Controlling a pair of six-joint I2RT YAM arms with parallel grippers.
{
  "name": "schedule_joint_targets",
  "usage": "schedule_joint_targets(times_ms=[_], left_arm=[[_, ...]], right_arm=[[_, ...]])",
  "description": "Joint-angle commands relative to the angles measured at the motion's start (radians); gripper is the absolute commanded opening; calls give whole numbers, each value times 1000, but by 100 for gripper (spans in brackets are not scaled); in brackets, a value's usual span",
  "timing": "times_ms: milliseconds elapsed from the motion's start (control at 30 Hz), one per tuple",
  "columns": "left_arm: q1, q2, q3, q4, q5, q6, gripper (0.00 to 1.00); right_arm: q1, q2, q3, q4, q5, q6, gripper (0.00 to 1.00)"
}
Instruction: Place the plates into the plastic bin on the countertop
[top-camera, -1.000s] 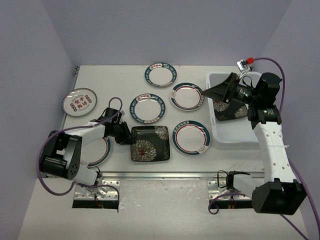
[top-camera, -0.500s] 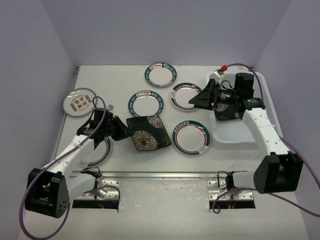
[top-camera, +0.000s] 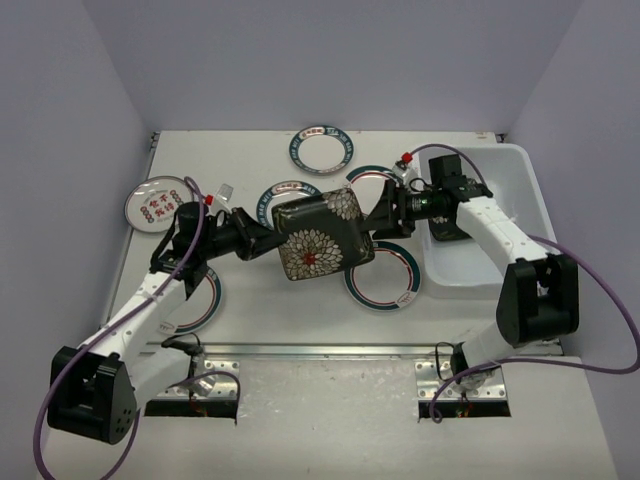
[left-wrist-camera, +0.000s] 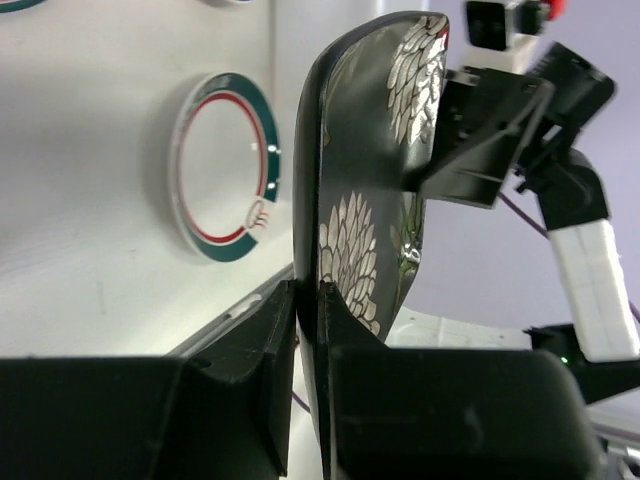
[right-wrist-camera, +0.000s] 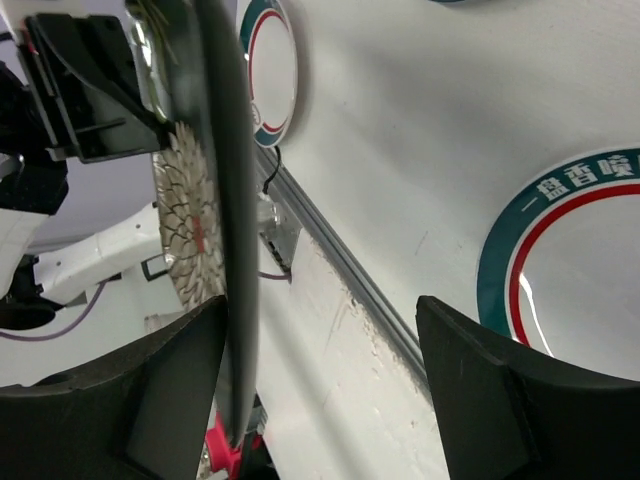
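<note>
My left gripper (top-camera: 262, 240) is shut on the left edge of a square black floral plate (top-camera: 320, 235) and holds it tilted in the air over the middle of the countertop (top-camera: 240, 160). The left wrist view shows that plate (left-wrist-camera: 370, 200) edge-on, pinched in the gripper (left-wrist-camera: 308, 292). My right gripper (top-camera: 378, 212) is open at the plate's right edge. In the right wrist view the plate's rim (right-wrist-camera: 225, 200) lies between the open jaws of this gripper (right-wrist-camera: 320, 340), close to the left finger (right-wrist-camera: 170, 390). The plastic bin (top-camera: 500, 165) stands on the right. A second black plate (top-camera: 445, 228) lies in it, mostly hidden by the arm.
Round teal-rimmed plates (top-camera: 205, 300) lie at the back (top-camera: 322, 148), behind the held plate (top-camera: 288, 192), under the right gripper (top-camera: 372, 178), front centre (top-camera: 385, 278) and under the left arm. The red-medallion plate (top-camera: 160, 203) lies far left. A metal rail (top-camera: 330, 350) runs along the near edge.
My left arm has lifted the black floral plate off the table and carried it right and back. My right arm has come down and left from high above the bin's left edge to the plate's right edge.
</note>
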Motion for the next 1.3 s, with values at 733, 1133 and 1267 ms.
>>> schedule_joint_targets(times_ms=[733,1133,1267], left_arm=[[23,132,570,-603,-468,392,100],[56,48,384,-546,-437,478,100],[56,48,348,-545,-398,498,100]], right_arm=[[-168,-308,-192,370,321,607,0],[-388,-586,-400,309,1069,912,0],[-391,-511,-392,326,1184,926,0]])
